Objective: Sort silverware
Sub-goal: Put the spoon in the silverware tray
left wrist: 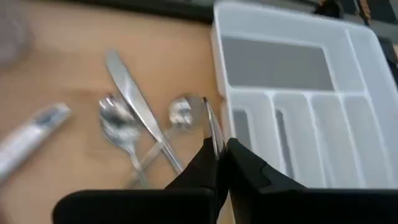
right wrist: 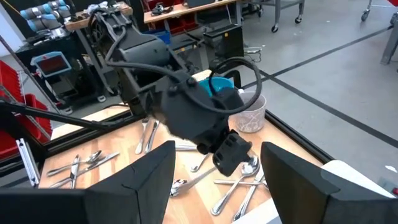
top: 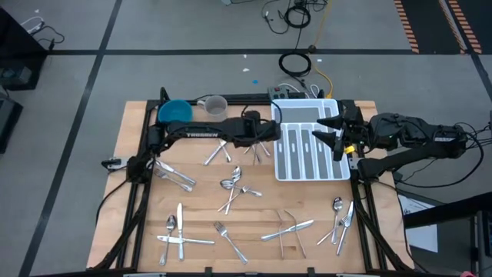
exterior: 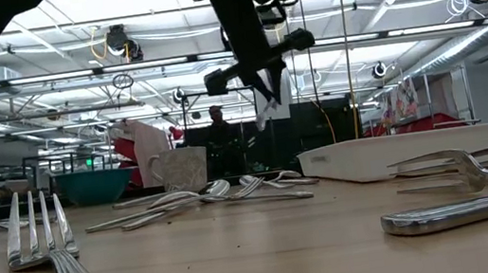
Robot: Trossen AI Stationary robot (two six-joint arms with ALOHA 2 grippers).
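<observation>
Wooden tabletop fills our overhead view, with the white tray as our landmark near the far right of the board. Our left gripper sits just beside the tray's left wall, raised above the wood, its fingers pinched shut on a slim piece of silverware — its end pokes out past the fingertips in the left wrist view, but we cannot tell whether it is a fork, spoon or knife. Directly under and beside that gripper, close to the tray's left wall, lie a table knife and two spoons, crossing one another. Our right gripper hovers over the tray's right part with its fingers partly open and nothing between them. The rest of the silverware is scattered on the wood: a cluster to the near left of the tray, more pieces along the near edge, and a small group nearer us than the tray's right corner. Left of the tray, at the far edge, we see a blue bowl and a clear cup — side by side.
</observation>
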